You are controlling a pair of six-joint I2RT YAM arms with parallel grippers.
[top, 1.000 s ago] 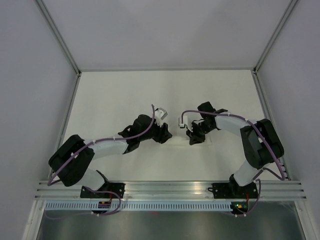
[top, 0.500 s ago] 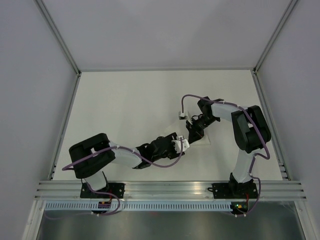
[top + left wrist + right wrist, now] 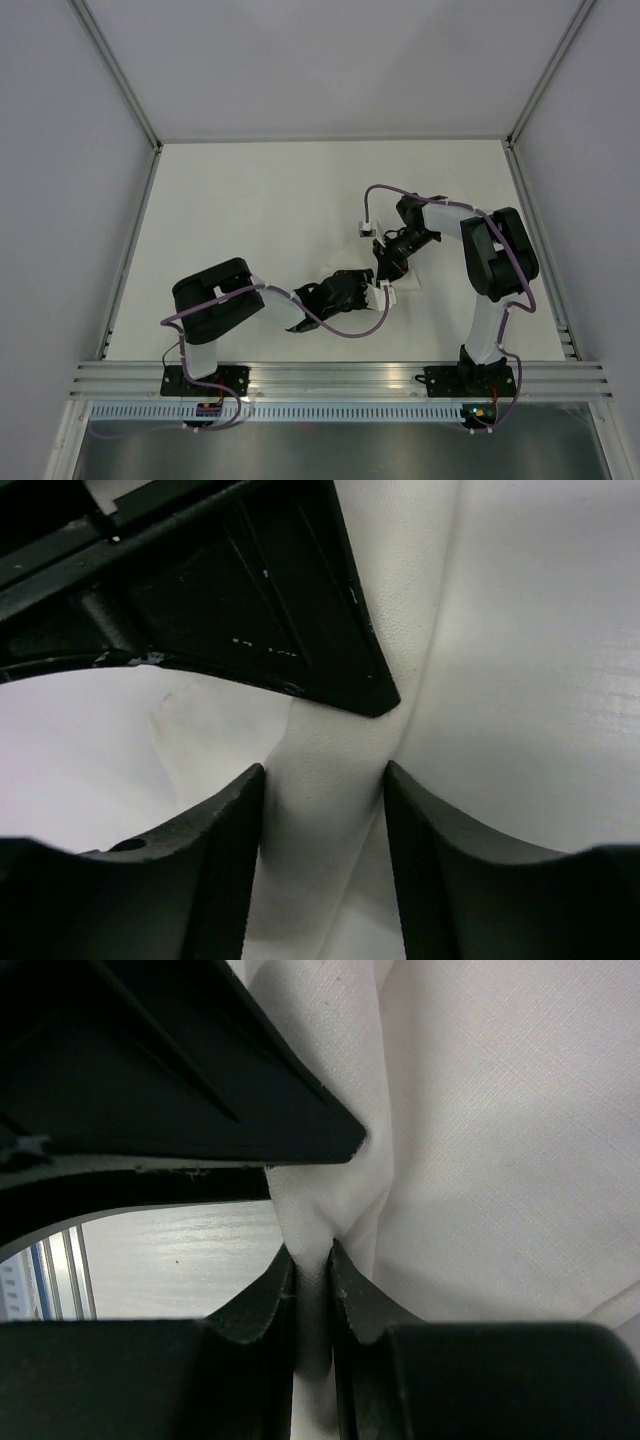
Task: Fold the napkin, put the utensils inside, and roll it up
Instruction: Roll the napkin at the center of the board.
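White tabletop (image 3: pixel 250 200) stretches between pale grey walls (image 3: pixel 60 200). We see our left end effector (image 3: pixel 324 800) reaching in low toward the middle, its fingers (image 3: pixel 225 830) closing on a raised fold of the napkin (image 3: pixel 520 670) that fills the gap between them. Just beside it, our right end effector (image 3: pixel 311 1260) has its fingers almost pressed together, pinching a thin ridge of the same cloth. The napkin lies bunched beneath both, slightly right of centre.
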